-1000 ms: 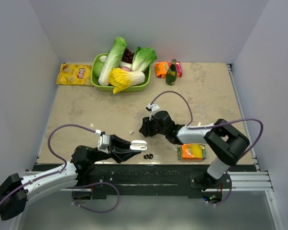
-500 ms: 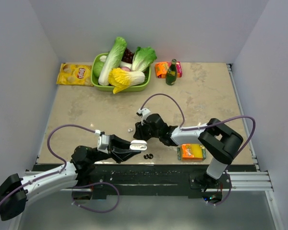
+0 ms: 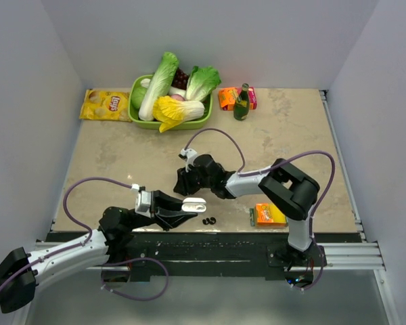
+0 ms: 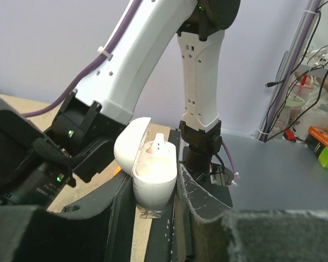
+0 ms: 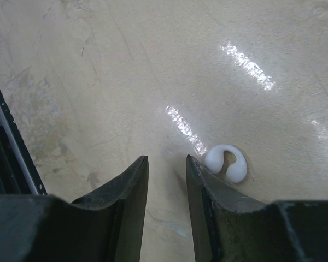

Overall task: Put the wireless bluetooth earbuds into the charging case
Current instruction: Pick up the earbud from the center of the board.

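Observation:
My left gripper is shut on an open white charging case, holding it upright near the table's front edge with the lid tipped left. One white earbud stands in the case. My right gripper is low over the table, its jaws a little apart and empty. A second white earbud lies on the table just outside its right finger. In the top view the right gripper sits just behind the case. The black earbud pair lies at the front edge, right of the case.
A green basket of vegetables stands at the back, with a yellow chip bag to its left. A green bottle and orange packets are at the back right. An orange-green pack lies front right.
My right arm has moved left across the table, down over the spot where the loose white earbud lay. The left gripper and the case have stayed put.

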You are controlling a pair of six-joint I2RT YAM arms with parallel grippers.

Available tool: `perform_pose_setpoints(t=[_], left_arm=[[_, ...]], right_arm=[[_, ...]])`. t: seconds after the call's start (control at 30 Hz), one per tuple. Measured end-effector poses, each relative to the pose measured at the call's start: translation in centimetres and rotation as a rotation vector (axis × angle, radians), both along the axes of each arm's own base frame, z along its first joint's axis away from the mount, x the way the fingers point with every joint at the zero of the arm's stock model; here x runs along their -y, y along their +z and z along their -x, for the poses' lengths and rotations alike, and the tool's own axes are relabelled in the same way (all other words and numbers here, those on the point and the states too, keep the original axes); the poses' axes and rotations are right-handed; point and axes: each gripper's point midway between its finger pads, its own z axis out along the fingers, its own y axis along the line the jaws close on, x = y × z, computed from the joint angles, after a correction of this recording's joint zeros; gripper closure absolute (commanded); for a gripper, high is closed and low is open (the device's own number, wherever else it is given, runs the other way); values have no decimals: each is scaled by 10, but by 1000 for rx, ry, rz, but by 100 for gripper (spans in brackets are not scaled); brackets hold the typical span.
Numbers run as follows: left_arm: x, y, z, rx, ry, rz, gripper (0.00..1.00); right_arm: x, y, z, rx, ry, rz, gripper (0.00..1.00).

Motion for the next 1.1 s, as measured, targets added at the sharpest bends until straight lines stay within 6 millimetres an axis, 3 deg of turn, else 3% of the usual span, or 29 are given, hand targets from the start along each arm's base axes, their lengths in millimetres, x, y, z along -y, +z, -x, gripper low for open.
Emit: perform_pose_setpoints(t=[0.13, 0.37, 0.87, 1.1], left_arm=[[0, -1, 0, -2, 0, -3, 100], [-1, 0, 1, -1, 0, -3, 100], [1, -5, -1, -14, 0, -19, 100], [1, -5, -1, -12, 0, -16, 100]], right_arm=[[-6, -15, 0, -38, -2, 5, 63], [-11, -14, -8, -38, -27, -3, 62], [21, -13, -5, -10, -103, 27, 59], [30, 7, -5, 30, -116, 17, 57]])
